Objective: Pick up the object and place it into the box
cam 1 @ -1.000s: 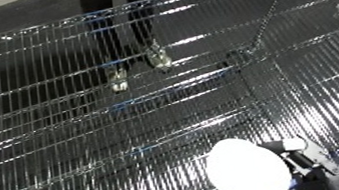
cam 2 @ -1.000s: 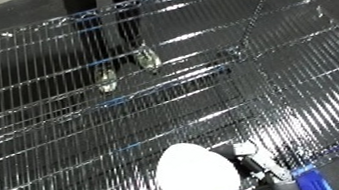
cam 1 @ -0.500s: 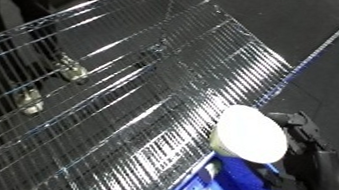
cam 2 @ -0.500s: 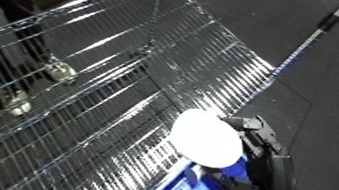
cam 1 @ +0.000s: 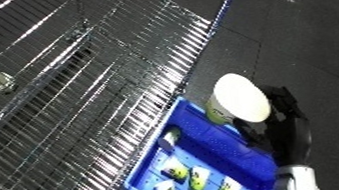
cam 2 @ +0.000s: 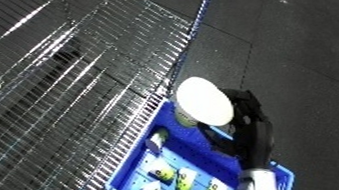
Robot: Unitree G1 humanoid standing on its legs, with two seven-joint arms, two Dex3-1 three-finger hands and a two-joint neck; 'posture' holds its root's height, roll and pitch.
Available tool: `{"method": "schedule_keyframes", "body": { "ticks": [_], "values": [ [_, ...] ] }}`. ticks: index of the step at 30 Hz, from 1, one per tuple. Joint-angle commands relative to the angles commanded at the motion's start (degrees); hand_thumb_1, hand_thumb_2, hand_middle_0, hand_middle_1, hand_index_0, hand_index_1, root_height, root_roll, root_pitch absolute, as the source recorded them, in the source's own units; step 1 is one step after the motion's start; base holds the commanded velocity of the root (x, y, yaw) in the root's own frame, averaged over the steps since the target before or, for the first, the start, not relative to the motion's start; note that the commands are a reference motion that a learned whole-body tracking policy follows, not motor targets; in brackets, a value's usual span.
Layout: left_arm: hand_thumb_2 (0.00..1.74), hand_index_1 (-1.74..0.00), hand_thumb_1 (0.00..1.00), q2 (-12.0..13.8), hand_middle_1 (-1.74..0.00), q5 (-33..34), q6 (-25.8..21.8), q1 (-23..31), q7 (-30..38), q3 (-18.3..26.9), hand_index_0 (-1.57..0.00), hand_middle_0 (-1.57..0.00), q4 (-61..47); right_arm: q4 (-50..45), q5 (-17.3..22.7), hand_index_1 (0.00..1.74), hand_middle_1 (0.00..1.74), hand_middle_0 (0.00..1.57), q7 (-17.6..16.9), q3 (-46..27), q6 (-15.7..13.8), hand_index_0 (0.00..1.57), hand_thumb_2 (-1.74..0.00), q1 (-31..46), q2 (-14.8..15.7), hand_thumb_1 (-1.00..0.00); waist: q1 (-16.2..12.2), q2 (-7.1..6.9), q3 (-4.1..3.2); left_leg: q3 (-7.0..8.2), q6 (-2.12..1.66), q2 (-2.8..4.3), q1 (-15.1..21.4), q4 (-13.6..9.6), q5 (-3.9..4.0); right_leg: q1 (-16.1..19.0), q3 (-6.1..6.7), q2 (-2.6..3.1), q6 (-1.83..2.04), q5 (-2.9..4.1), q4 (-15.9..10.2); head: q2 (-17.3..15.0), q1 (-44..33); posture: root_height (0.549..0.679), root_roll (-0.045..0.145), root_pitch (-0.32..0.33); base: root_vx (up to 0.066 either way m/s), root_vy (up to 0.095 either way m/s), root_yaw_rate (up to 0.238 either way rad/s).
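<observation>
The view has swung since a moment ago, bringing the blue bin in at five o'clock; the right hand, fingers wrapped round the white object, now holds it over the bin's rim, so release looks near

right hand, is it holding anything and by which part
Yes: the right hand holds a container with a white round lid by its side, over the blue bin.

A black right hand with dark fingers joins a white and silver forearm.
</observation>
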Motion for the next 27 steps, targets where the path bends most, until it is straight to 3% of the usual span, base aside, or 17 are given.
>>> {"method": "schedule_keyframes", "body": {
  "ticks": [1, 18, 27],
  "values": [
    [1.74, -1.74, 1.0, -0.04, -1.74, -0.07, -0.11, -0.11, 0.16, -0.15, -1.57, -1.57, 0.14, 0.64, 0.15, 1.48, 1.48, 1.33, -0.47, -0.07, 0.09, 1.33, -1.48, 0.03, -0.14, -0.85, -0.06, 0.14, 0.0, 0.02, 0.01, -0.04, 0.02, -0.01, -0.03, -0.05, 0.08, 0.01, -0.01, -0.03, 0.06, -0.39, 0.18, 0.655, 0.094, 0.08, -0.002, 0.017, -0.018],
    [1.74, -1.74, 1.0, -0.79, -1.74, -0.6, -0.82, -0.96, 0.92, -1.33, -1.57, -1.57, 1.54, 6.27, 1.88, 0.0, 0.0, 0.0, -0.11, 0.22, -0.45, 0.0, 0.0, -0.12, -1.19, 0.0, -0.01, 1.45, 0.0, -0.53, -0.07, -0.75, 0.23, -1.15, 0.85, -0.58, 0.37, 0.37, -0.48, -0.37, 0.3, -0.78, -0.49, 0.655, 0.102, 0.086, -0.006, -0.001, 0.014],
    [1.74, -1.74, 1.0, -1.0, -1.74, -0.28, -0.57, -0.72, 1.38, -0.9, -1.57, -1.57, 0.75, 4.97, 1.38, 0.0, 0.0, 0.0, -1.16, 0.53, -0.6, 0.0, 0.0, 0.44, -0.08, 0.0, 0.18, 1.27, 0.0, -0.8, -0.24, -0.45, 0.03, -1.9, 1.72, -0.98, 0.06, 0.76, -0.67, -0.66, 0.7, 1.3, -0.81, 0.654, 0.103, 0.089, -0.007, -0.021, 0.016]
  ]
}}
